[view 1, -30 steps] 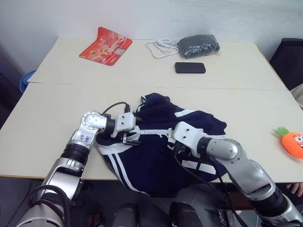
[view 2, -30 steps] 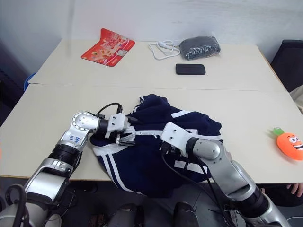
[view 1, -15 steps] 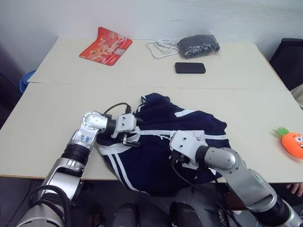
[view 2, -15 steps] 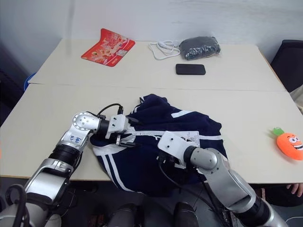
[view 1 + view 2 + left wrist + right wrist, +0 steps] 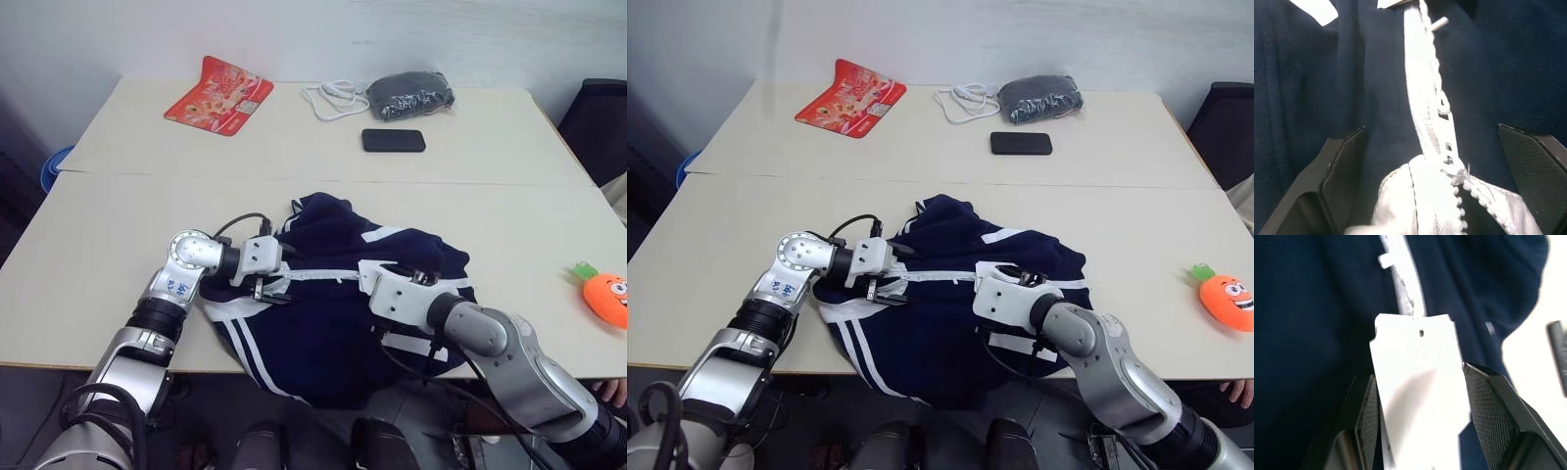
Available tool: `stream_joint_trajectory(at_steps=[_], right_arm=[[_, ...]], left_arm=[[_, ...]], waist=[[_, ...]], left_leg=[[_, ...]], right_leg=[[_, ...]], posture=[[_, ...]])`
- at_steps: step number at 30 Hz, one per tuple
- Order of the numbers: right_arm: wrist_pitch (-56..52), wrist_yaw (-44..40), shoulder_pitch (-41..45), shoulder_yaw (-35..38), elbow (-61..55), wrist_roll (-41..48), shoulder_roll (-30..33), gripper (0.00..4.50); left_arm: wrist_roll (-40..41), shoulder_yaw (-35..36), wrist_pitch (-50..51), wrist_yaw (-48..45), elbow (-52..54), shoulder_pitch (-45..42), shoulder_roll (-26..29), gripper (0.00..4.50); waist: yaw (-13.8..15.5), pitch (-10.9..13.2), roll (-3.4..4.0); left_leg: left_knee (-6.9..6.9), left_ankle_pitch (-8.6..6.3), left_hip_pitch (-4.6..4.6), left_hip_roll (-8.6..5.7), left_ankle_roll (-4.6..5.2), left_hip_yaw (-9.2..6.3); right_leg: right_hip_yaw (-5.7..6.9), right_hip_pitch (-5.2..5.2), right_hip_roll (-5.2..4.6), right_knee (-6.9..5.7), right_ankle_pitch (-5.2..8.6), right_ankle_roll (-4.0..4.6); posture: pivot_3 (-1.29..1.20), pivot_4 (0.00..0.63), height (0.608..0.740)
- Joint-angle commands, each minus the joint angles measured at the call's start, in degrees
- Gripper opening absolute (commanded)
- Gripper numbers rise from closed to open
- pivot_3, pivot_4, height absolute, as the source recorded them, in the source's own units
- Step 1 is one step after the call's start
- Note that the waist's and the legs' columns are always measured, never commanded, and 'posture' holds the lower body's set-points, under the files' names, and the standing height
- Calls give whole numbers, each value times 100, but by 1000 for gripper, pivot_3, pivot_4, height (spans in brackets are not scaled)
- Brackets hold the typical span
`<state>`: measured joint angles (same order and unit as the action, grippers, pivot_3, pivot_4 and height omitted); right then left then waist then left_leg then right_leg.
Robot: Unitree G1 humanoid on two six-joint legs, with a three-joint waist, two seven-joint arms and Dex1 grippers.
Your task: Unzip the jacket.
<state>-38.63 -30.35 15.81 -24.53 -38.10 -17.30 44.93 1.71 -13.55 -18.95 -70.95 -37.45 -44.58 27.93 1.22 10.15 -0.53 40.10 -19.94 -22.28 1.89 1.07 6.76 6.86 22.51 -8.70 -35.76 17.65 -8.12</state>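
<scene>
Over the jacket (image 5: 333, 313), the left gripper (image 5: 1432, 161) stands wide, straddling the white zipper (image 5: 1422, 98). The right gripper (image 5: 1420, 396) is part open around the paper tag (image 5: 1418, 377). Next, I'd say: find the slider.

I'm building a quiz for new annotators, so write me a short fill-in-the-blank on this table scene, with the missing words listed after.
1. The jacket on the front table is navy blue with a ____ zipper.
2. Between the right gripper fingers lies a white paper ____.
3. The left gripper stands ____, a finger on either side of the zipper.
4. The plush toy near the table's right edge is ____ in colour.

Missing words: white; tag; open; orange
</scene>
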Motion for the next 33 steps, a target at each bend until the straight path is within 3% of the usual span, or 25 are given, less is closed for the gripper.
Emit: stream_joint_trajectory(at_steps=[1,13,16,20,23,33], right_arm=[[220,125,79,222,-29,-189,-216,2645],[1095,237,632,86,1349,-670,-813,2645],[1370,239,713,163,1625,-682,-939,2119],[1486,119,609,335,1488,-647,-948,783],[1473,18,497,428,1341,-618,-925,56],[1286,-323,149,1174,1099,-490,-669,56]], left_arm=[[-205,-129,-35,-6,-242,-59,-47,4500],[-204,-96,-136,33,-436,-183,-47,4500],[-202,-98,-121,37,-410,-166,-45,4500],[-199,-86,-113,40,-407,-147,-27,4500],[-194,-70,-111,37,-422,-151,-3,4500],[-214,-72,-125,87,-446,-107,1,4500]], waist=[[3,0,0],[-13,0,0],[-10,0,0],[-12,0,0],[-11,0,0],[-5,0,0]], left_leg=[[0,0,0,0,0,0],[1,1,2,0,-1,0],[1,2,2,0,-1,0],[1,2,2,1,-1,0],[1,2,2,1,-1,-1],[1,2,3,1,-2,-1]], right_leg=[[1,0,0,0,0,0],[1,-2,0,-2,0,0],[1,-2,0,-3,0,0],[1,-2,0,-3,0,0],[1,-2,0,-3,0,0],[1,-2,1,-3,0,0]], posture=[[0,150,740],[0,150,740],[0,150,740],[0,150,740],[0,150,740],[0,150,740]])
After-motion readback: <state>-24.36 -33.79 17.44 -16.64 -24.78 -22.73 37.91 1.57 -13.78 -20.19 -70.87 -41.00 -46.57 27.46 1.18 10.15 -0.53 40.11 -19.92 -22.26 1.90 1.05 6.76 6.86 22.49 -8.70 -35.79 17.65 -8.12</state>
